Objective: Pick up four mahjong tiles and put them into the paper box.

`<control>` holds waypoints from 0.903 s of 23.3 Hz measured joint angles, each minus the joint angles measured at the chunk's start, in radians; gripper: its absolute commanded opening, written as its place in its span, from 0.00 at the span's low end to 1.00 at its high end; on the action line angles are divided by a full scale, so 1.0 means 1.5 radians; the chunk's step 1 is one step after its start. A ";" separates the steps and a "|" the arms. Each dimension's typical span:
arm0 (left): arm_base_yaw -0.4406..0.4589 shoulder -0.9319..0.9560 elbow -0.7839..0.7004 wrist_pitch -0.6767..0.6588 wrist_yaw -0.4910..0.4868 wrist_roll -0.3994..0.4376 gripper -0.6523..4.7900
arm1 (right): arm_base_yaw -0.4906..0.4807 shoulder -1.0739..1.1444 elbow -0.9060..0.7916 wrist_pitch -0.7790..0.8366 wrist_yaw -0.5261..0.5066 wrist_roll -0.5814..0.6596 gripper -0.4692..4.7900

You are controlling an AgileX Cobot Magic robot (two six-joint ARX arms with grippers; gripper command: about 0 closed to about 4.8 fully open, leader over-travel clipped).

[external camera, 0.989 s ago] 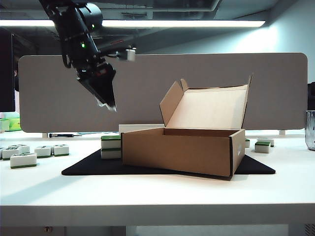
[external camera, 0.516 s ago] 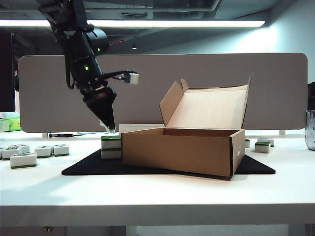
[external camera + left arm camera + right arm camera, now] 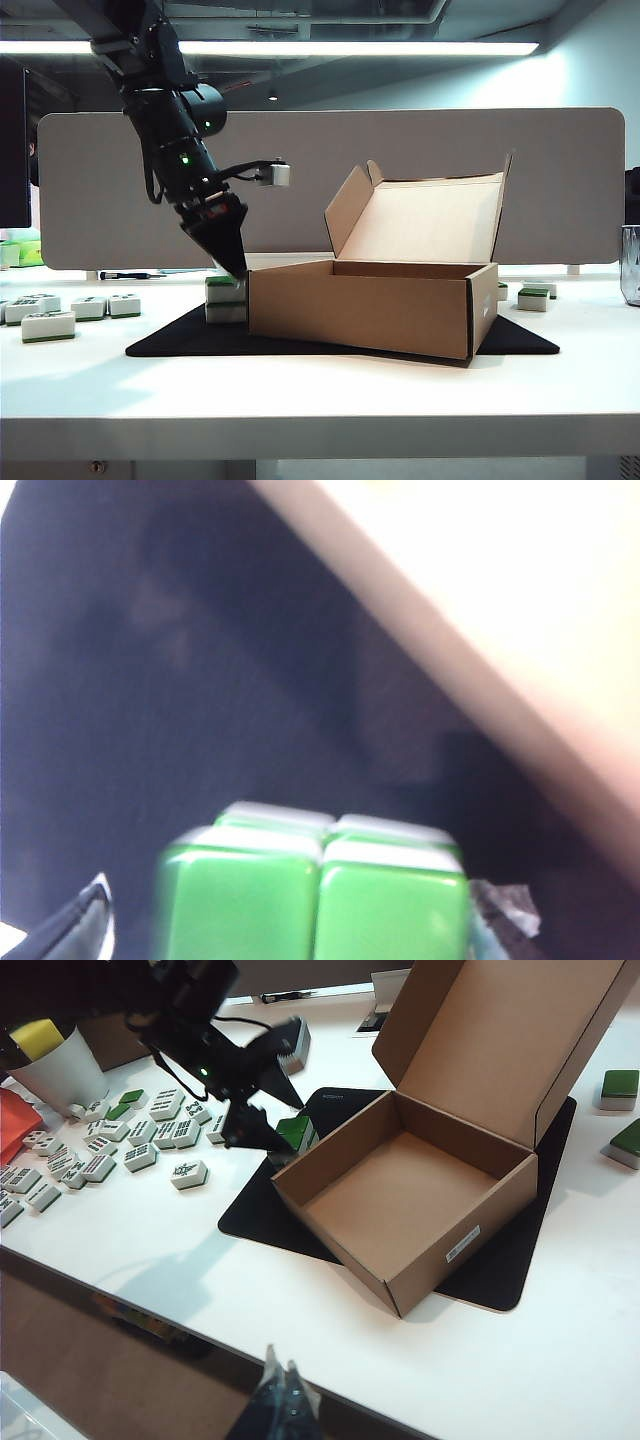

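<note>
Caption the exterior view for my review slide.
Open left gripper poised over stacked tiles beside the empty box.

grey partition, white table, perhaps ceiling striplight.

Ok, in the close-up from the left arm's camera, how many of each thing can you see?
Mahjong tiles, green backs up: 4
Paper box: 1
Black mat: 1
Left gripper, open astride the tiles: 1
Total: 7
Right gripper, shut, back by the table's front edge, is outside that shot.
</note>
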 measured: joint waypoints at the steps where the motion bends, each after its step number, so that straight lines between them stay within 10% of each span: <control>1: -0.002 0.018 -0.002 0.001 -0.012 0.000 1.00 | 0.000 0.000 0.000 0.000 0.000 0.000 0.09; 15: 0.000 0.045 -0.007 0.005 -0.021 -0.003 1.00 | 0.000 0.000 0.000 0.000 0.002 0.000 0.09; 18: 0.001 0.049 -0.005 0.003 -0.016 -0.005 0.79 | 0.000 0.000 0.000 0.000 0.002 0.000 0.09; 21: 0.000 0.049 -0.005 0.001 -0.015 -0.005 0.78 | 0.000 0.000 0.000 0.000 0.002 0.000 0.09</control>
